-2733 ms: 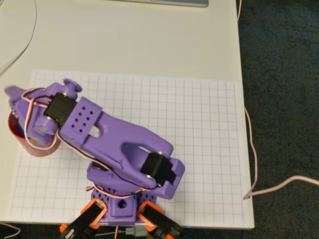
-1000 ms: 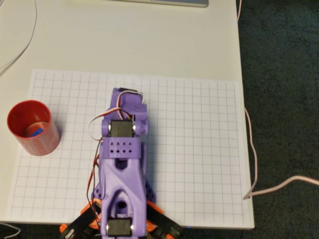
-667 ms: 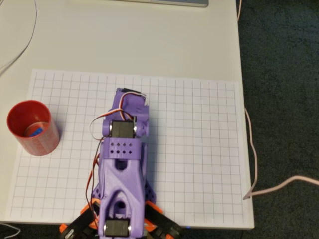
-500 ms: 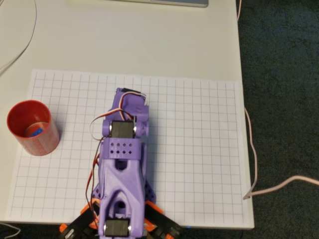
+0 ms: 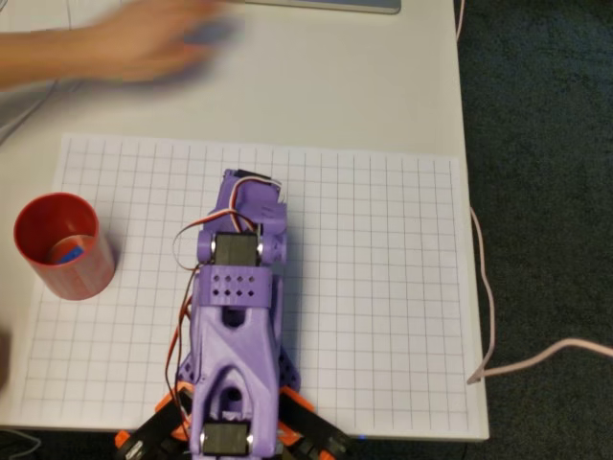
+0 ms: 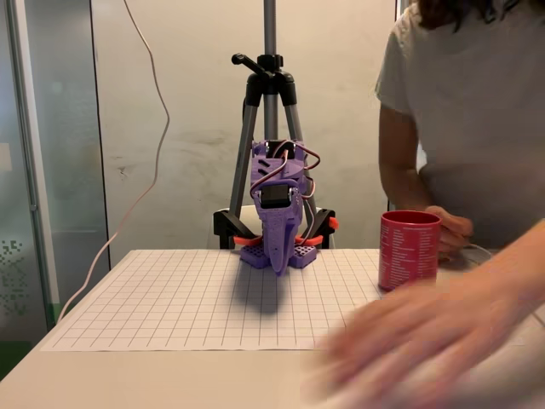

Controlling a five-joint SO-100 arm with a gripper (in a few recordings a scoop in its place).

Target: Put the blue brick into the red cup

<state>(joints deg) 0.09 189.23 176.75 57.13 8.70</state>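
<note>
— Gripper (image 5: 251,187) position at this moment?

— Folded in over the middle of the gridded sheet (image 5: 383,287), at the tip of the purple arm (image 5: 235,326), pointing down toward the paper in the fixed view (image 6: 278,264). It sits where it sat half a second ago; the arm has not shifted. Whether the jaws stand apart or closed cannot be told from either view, and nothing is seen held between them or touching them.

— So what has changed since then?

— A person's hand (image 5: 153,38), blurred, has come in across the far left of the white surface (image 5: 364,86) in the overhead view, above the top edge of the sheet. Half a second ago that stretch was bare. In the fixed view the same blurred hand (image 6: 417,336) sweeps over the near right corner, and the person in a light T-shirt (image 6: 477,102) stands behind the surface on the right.

— And the blue brick?

— Blue brick (image 5: 67,255) lies inside the red cup (image 5: 81,273), on its shiny bottom against the near side, a small bright blue patch as before. Its studs are too small to make out.

— The cup itself?

— Upright on the left edge of the sheet in the overhead view, well apart from the gripper. In the fixed view the cup (image 6: 409,250) stands at the right, its smooth wall covered in small print, the brick hidden within.
</note>
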